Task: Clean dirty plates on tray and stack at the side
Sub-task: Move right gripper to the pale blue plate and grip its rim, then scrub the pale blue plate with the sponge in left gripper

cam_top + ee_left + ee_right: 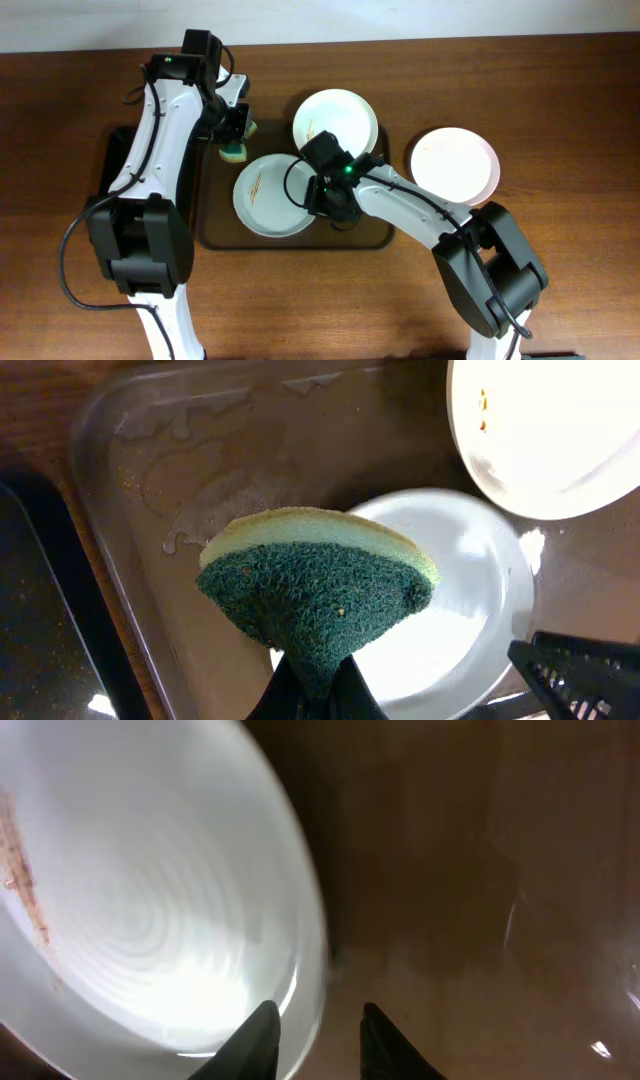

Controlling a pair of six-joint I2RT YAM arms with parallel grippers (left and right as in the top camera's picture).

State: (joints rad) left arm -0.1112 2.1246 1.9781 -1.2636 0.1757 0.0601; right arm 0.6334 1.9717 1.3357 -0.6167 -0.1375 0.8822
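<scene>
at the centre of the overhead frame, the tray (215,232) holds an upper plate (335,120) and a lower plate (262,195), both streaked. a third plate (455,165) sits right of it on the table (560,80). the left gripper (315,690) pinches a sponge (315,585); the right gripper (318,1015) is parted at the lower plate's rim.

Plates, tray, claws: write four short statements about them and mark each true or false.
1. Two plates lie on the tray. True.
2. The left claw holds a sponge. True.
3. Three plates are stacked on the table. False: only one lone plate lies there.
4. The right claw is shut on a sponge. False: it is open and empty, at the rim of the streaked plate.
</scene>
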